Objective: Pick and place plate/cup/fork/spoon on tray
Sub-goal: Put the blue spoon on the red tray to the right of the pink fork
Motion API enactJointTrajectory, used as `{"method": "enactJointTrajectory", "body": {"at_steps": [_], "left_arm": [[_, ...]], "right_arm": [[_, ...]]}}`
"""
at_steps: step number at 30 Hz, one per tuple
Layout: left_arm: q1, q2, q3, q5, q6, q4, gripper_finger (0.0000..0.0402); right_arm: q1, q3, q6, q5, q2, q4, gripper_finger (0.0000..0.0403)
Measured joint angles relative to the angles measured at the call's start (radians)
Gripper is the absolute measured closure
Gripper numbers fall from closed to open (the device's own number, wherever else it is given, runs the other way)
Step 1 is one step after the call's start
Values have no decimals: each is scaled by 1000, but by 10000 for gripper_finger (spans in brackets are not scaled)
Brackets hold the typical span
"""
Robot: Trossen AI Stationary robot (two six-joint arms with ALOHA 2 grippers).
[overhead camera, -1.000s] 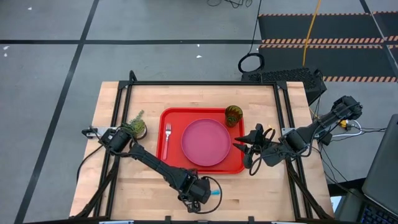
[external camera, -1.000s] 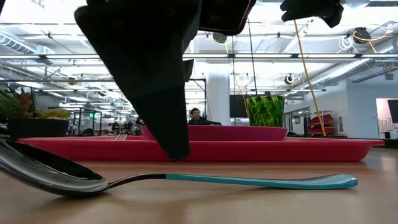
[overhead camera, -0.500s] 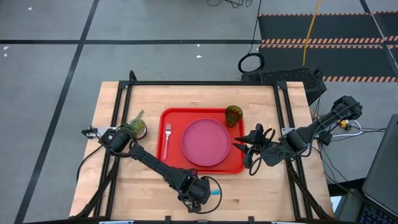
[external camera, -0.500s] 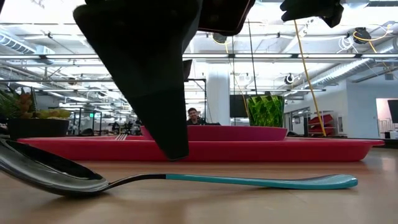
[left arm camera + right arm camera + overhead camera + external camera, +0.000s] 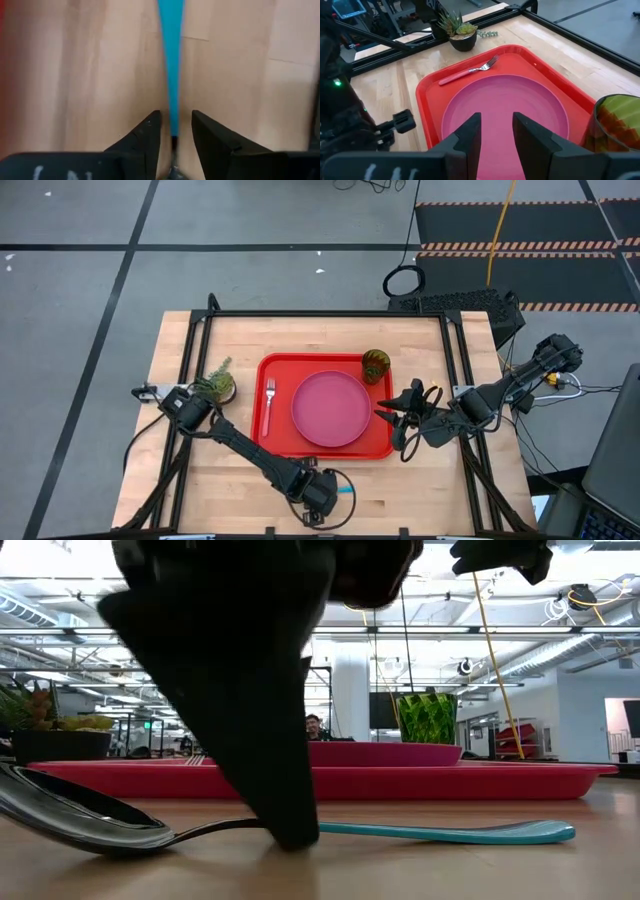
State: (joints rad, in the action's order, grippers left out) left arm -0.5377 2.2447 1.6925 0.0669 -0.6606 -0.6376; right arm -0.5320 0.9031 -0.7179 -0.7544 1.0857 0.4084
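**Left gripper came down on the spoon**

The left gripper [image 5: 175,132] had descended since the earlier frame, jaws apart astride the spoon [image 5: 300,828] at the low view's bottom. Closing squarely on the thin handle seemed best. Right gripper [image 5: 496,131] waited open over the plate [image 5: 331,409].

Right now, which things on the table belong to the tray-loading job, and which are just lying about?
Job: tray, plate, fork, cup, spoon with the left gripper straddling its handle.
Lying about: potted plant.
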Motion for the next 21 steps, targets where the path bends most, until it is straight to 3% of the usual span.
{"method": "enactJointTrajectory", "body": {"at_steps": [16, 21], "left_arm": [[5, 12, 3, -10, 30, -22, 289], [6, 12, 2, -3, 32, -32, 337]], "right_arm": [[0, 0, -2, 0, 0, 22, 297], [0, 0, 1, 0, 0, 22, 297]]}}
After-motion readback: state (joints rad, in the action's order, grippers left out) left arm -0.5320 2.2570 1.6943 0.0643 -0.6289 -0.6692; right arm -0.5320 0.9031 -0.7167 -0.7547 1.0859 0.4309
